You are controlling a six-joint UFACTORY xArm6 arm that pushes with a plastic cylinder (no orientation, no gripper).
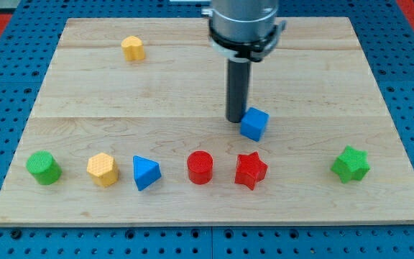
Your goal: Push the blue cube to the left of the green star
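Small blue plastic cube [254, 124] mid-surface, just right of centre, above the red star-shaped block [251, 170]. My tip [236, 119] touching its left face. No gripper here, only the rod. Green star-shaped block [351, 165] well right, near edge of the wooden surface [92, 93].

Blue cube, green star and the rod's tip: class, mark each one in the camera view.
blue cube [254, 124], camera view, on its front face.
green star [350, 165], camera view, on its centre.
my tip [236, 120], camera view, on the rod's very end, at the cube's left side.
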